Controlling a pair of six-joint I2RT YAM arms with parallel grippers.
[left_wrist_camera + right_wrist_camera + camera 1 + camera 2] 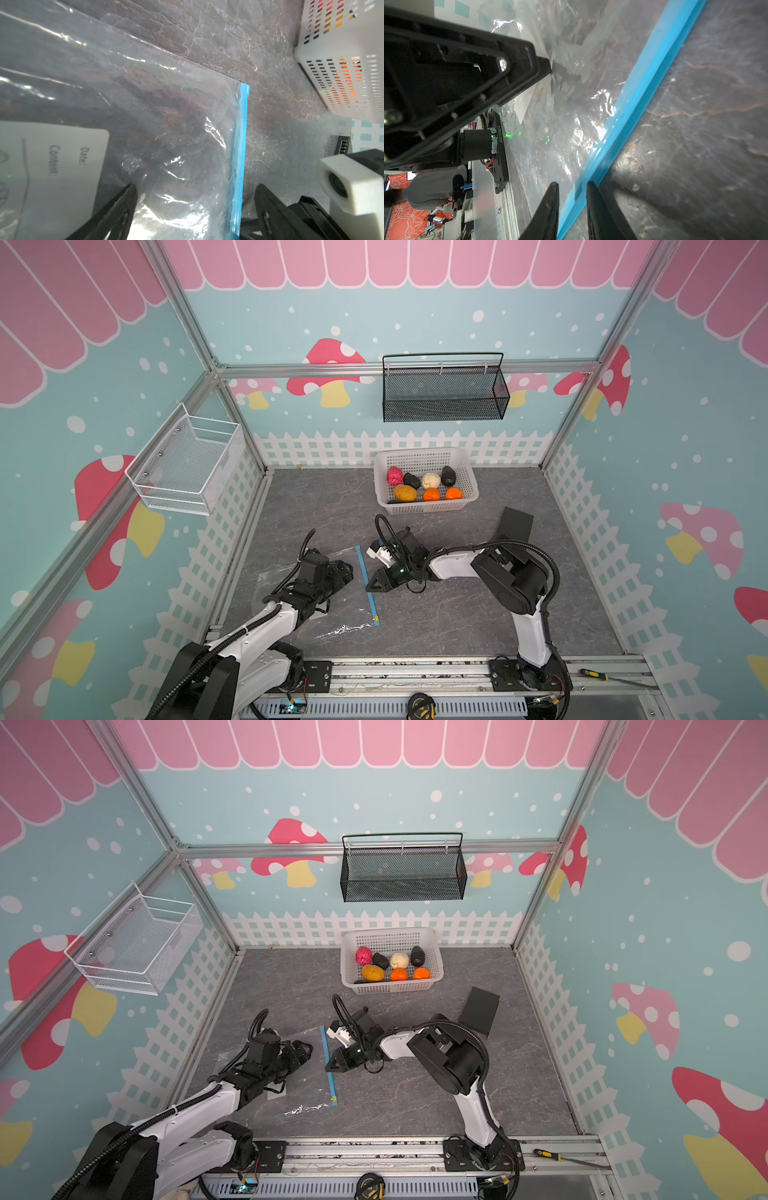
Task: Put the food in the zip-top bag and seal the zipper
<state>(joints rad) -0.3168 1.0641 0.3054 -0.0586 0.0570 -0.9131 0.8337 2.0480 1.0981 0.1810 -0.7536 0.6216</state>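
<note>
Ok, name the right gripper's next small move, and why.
Probably close the right gripper on the zipper: its jaws straddle the blue strip, not yet pinching. The zip-top bag lies flat and empty, the food in the white basket, so its mouth needs opening.

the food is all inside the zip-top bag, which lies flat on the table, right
No: the food is all in the white basket, not inside the zip-top bag, as both top views show. The bag does lie flat on the table.
</note>
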